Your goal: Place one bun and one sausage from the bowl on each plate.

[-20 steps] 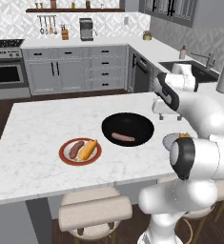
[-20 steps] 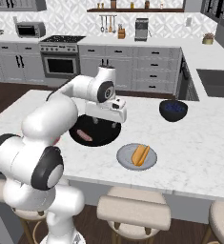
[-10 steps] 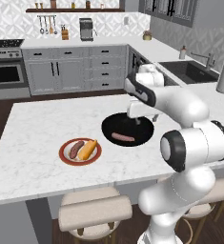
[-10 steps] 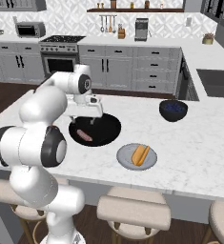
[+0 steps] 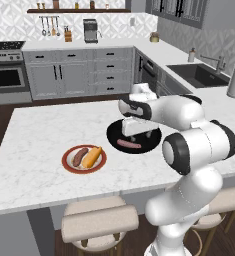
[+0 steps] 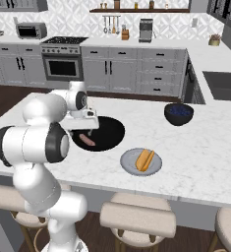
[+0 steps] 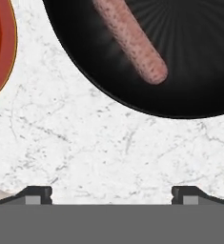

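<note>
Two plates sit near the counter's front edge: the red-rimmed plate (image 5: 84,159) carries one sausage and one bun, the grey plate (image 6: 141,161) one bun only. Behind them, mid-counter, the black bowl (image 6: 109,133) holds one sausage (image 7: 131,40). The gripper (image 7: 111,194) hangs spread and empty, partly hiding the bowl. A dark blue bowl (image 6: 178,113) stands farther back.
</note>
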Robot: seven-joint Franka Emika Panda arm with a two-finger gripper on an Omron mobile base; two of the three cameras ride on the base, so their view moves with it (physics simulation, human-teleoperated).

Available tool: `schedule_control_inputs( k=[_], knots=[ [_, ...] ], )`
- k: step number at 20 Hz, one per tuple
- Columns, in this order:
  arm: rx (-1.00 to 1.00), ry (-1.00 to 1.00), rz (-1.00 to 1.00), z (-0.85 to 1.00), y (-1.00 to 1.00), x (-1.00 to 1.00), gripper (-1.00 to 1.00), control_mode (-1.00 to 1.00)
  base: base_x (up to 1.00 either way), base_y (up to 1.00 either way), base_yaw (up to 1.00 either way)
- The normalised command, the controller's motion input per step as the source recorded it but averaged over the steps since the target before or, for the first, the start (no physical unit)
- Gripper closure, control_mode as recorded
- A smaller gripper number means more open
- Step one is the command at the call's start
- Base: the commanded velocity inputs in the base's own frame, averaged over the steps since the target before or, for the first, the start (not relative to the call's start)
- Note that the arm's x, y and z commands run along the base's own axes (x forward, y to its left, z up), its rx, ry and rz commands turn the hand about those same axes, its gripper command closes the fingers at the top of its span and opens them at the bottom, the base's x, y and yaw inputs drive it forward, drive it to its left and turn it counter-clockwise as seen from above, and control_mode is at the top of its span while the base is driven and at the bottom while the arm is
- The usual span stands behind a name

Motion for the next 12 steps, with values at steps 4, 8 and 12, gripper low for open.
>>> schedule_control_inputs(
  k=[4, 8, 12],
  knots=[
    [0.0, 0.01, 0.07, -0.39, 0.04, 0.57, -1.0, -1.0, 0.0, 0.0, 0.0],
    [0.0, 0.0, 0.05, -0.47, 0.0, 0.54, -1.0, -1.0, 0.0, 0.0, 0.0],
    [0.02, 0.02, 0.04, -0.49, 0.0, 0.64, -1.0, -1.0, 0.0, 0.0, 0.0]
  ],
)
